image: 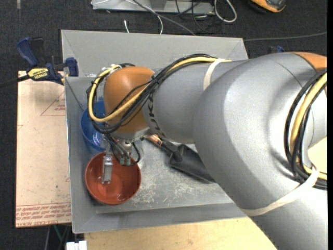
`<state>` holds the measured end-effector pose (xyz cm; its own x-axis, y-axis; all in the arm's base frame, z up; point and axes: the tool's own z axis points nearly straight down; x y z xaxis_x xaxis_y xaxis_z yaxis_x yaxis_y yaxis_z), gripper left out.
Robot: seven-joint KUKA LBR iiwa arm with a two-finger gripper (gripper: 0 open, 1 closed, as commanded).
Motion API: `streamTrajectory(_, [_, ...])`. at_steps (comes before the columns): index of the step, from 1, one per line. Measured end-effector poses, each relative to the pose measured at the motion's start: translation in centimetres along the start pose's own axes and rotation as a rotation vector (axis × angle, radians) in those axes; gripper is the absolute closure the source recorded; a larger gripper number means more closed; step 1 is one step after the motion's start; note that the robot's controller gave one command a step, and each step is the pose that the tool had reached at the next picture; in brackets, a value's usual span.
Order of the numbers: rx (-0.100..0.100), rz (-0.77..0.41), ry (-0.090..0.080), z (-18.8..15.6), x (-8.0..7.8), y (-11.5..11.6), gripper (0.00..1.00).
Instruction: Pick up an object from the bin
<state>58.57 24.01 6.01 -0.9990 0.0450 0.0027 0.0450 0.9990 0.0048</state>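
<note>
Step, I'd say: the reach, w/ the jaws down over the red bowl (122,189) at lower left of the bin (156,51), tips inside its hollow near the left wall; can't tell if they're open or closed. Next prob. calls for pinching the bowl's rim, one tip inside, one outside. Bowl is round, so no long axis; mouth faces up. Blue bowl (89,129) sits just above it.

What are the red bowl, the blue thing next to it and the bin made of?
The red bowl looks like smooth plastic: even colour, soft sheen. The blue thing, partly hidden, seems glossy plastic too. The bin is dull grey metal, its floor scuffed pale.
</note>
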Motion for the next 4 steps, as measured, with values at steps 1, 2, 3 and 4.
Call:
streamTrajectory(1, [0.000, -0.038, -0.011, -0.9, -2.4, 0.1, 0.00])
streamTrajectory(2, [0.001, -0.009, -0.007, -1.0, -0.9, 0.0, 1.00])
streamTrajectory(3, [0.000, -0.008, -0.007, -1.0, -0.9, 0.0, 1.00])
streamTrajectory(4, [0.004, -0.009, -0.005, -2.0, -0.9, -0.1, 1.00])
